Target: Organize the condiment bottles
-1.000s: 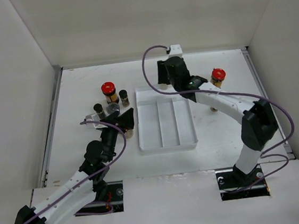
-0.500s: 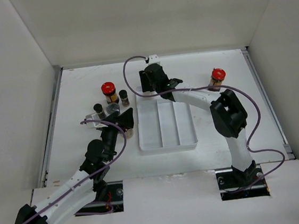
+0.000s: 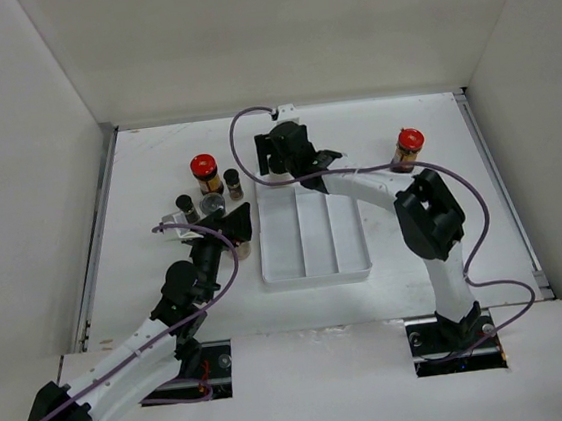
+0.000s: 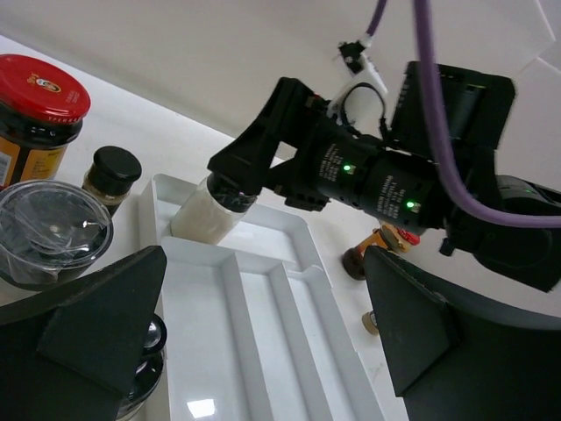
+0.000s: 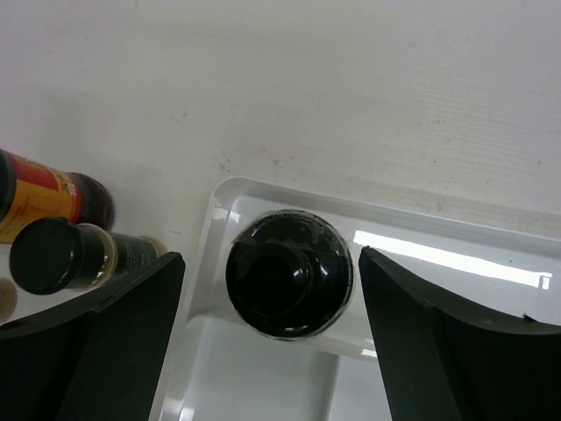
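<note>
The right gripper point(image 5: 272, 261) is hovering with fingers spread wide either side of a white black-capped bottle point(image 4: 209, 210), not touching it; the bottle is standing in the far left corner of the tray point(image 4: 263, 351); the left gripper point(image 4: 263, 259) is gaping beside the clear jar point(image 4: 51, 232).

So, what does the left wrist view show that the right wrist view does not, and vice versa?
Only the left wrist view: the right gripper from the side, the white body of the black-capped bottle, a clear jar with a shiny lid, the red lid of a brown jar, and a second red-lidded jar beyond the white divided tray. Only the right wrist view: that bottle's cap from above, between the gripper's fingers. Both: the tray, the bottle at its corner, a small dark black-capped jar and the brown jar's body.
</note>
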### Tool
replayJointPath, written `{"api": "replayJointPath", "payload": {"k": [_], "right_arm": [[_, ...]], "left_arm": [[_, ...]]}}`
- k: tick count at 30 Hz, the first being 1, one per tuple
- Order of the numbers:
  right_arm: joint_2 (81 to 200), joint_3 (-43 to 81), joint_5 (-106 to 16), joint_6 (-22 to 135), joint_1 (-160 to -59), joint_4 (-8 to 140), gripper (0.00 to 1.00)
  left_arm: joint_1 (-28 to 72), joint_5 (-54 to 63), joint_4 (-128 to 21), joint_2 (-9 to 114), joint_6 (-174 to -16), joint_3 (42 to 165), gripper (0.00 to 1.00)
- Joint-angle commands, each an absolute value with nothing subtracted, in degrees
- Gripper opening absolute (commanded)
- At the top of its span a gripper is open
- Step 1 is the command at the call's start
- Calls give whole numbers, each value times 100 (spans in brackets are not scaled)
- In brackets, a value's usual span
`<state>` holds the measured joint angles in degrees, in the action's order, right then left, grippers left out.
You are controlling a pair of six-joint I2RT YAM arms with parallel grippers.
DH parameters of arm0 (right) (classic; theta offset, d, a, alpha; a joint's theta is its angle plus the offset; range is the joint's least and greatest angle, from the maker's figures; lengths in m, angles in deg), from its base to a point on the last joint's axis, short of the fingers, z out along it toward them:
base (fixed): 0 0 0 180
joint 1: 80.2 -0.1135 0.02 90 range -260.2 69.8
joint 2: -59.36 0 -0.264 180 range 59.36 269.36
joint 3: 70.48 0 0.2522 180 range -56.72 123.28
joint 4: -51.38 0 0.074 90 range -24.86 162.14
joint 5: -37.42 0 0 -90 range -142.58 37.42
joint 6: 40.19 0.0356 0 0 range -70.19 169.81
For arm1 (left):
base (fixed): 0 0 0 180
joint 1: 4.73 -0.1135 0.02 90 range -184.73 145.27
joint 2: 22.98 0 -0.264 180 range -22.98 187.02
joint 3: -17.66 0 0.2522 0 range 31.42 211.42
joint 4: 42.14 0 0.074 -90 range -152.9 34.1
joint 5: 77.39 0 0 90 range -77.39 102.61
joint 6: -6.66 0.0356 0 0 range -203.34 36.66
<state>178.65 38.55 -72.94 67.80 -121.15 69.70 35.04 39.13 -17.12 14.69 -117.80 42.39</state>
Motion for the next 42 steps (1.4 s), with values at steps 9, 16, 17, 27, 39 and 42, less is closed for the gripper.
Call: {"api": "replayJointPath", "payload": {"k": [9,16,17,27,39,42], "right_arm": [[14763,1310,-8245,6879,-10892,6092,54],[14127,226,-9486,6791,-9696,6162,77],[14224,217,-9477,6774,-9555,6162,86],[15226,761,-8221,6782,-8956,6294,99],[15973,1210,-7693,6738,-8710,6066,94],[16044,1236,-7728,6738,-8684,6083,91]], "left_arm": [[3477,3880,-1468,1490,-11885,4241,100],[3451,3880,-1459,1534,-11929,4241,100],[3451,3880,-1468,1526,-11929,4241,100],[3451,3880,-1486,1517,-11929,4241,100],[3433,3845,-1451,1578,-11946,4241,100],[3433,3845,-1451,1587,-11946,4241,100]]}}
